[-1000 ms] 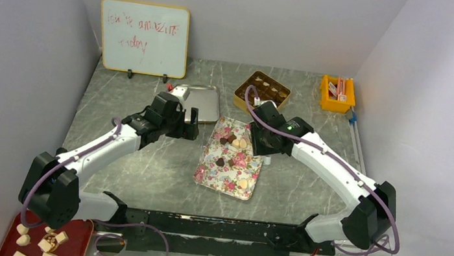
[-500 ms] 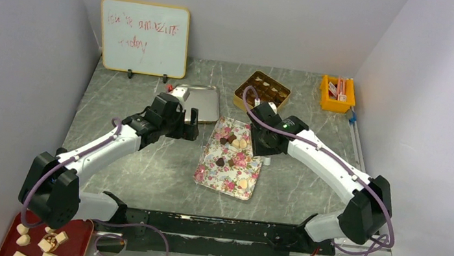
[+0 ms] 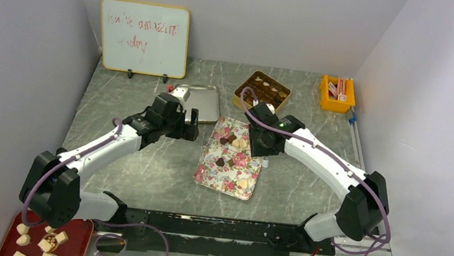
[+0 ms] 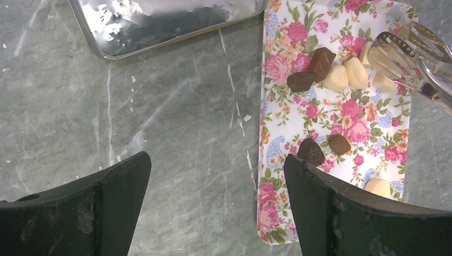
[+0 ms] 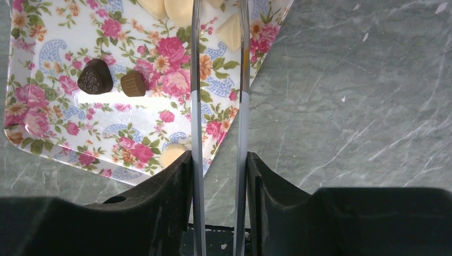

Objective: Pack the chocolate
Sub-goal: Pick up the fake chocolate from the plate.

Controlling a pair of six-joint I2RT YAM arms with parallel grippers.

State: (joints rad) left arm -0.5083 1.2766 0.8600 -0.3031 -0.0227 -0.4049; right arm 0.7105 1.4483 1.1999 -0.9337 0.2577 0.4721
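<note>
From above, my left hand (image 3: 191, 122) hovers wide open over the worktop (image 3: 141, 163), just left of the floral tray (image 3: 204, 174). My right hand (image 3: 260, 146) hangs at the tray's far right edge. The chocolate (image 3: 236, 143) lies on that tray: a cluster close to my right hand, a couple mid-tray, and one pale piece at the near end.

Through my left wrist, my fingers stand apart with only bare worktop between them (nothing held). The sweets sit ahead and to the right. Two dark pieces touch two cream ones at the far end, just beside the slotted tips of the tongs (image 4: 408, 50). A dark heart and a tan round cup lie side by side nearer me.

Through my right wrist, my hand is clamped on the tongs' two blades, which run out over the tray's corner. The dark heart and tan cup lie left of the blades, with cream pieces by the tips.
</note>
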